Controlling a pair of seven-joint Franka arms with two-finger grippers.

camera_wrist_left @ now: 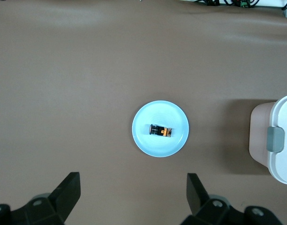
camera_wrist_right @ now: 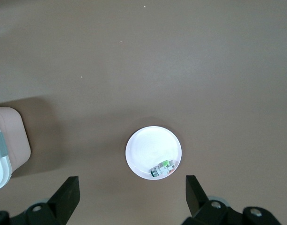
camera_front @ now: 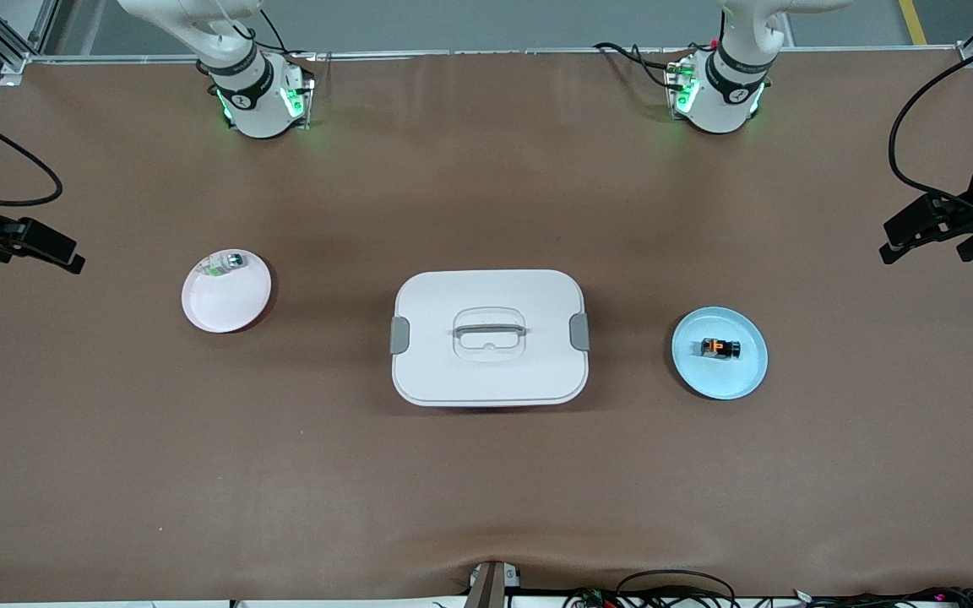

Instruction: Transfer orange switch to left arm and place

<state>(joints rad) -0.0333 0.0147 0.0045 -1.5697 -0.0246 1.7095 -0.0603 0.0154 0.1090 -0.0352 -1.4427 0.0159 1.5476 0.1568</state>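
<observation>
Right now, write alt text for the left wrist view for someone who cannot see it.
The orange switch lies on its side in the middle of a round blue plate on the brown table. The left gripper hangs above with its fingers spread open, and the white box shows at the frame's edge.

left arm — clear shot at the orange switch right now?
Probably yes. The orange switch lies alone on the blue plate, toward the left arm's end of the table. The left gripper is open, high above the table, with nothing between. The box sits beside the plate, apart from it.
</observation>
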